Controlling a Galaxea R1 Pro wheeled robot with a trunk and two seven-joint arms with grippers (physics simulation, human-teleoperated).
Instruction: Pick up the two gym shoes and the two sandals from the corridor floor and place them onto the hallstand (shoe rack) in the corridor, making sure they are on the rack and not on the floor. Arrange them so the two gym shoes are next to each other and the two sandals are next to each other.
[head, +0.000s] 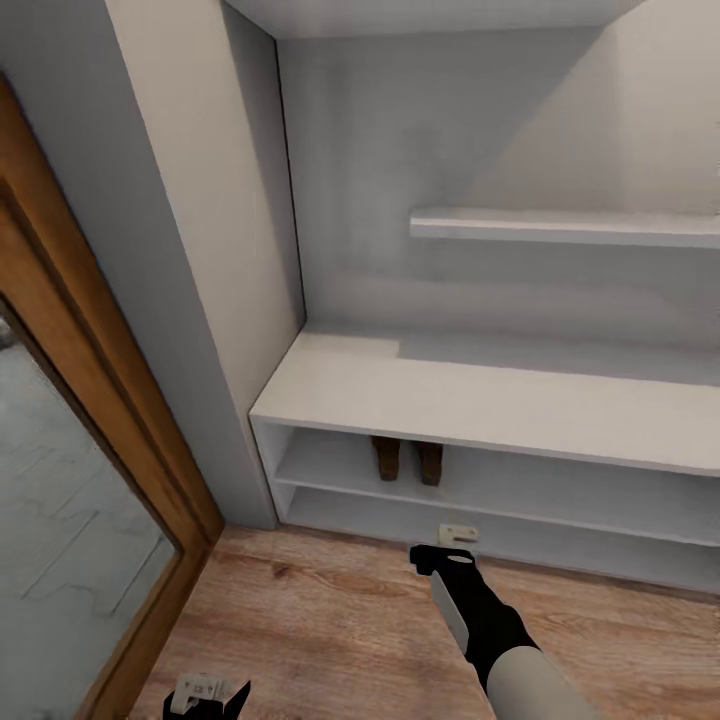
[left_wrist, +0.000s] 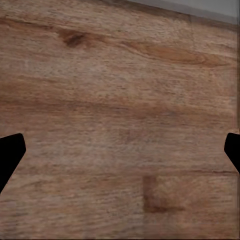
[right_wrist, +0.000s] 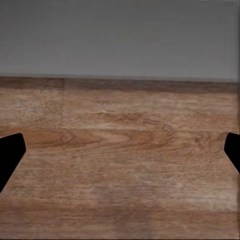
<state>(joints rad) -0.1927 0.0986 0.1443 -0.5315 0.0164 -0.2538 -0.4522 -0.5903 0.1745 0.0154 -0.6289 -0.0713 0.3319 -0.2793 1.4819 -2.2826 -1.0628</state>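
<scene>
The two dark brown strappy leather sandals (head: 408, 460) stand side by side on the pale grey-white hallstand (head: 480, 400)'s upper open shelf, toward its left end; likely light and floppy, best pinched by the stiffer sole edge; right gripper (head: 440, 556) and left gripper (head: 207, 697) both gape empty over the wood-plank floor (head: 330, 620).

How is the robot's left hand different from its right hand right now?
The right hand is stretched far forward, close to the bottom of the hallstand, while the left hand hangs back at the near edge of the head view. The right hand shows with part of its forearm; the left hand shows little more than its tip. Both hands are open, hold nothing, and hang over the wooden corridor floor.
</scene>
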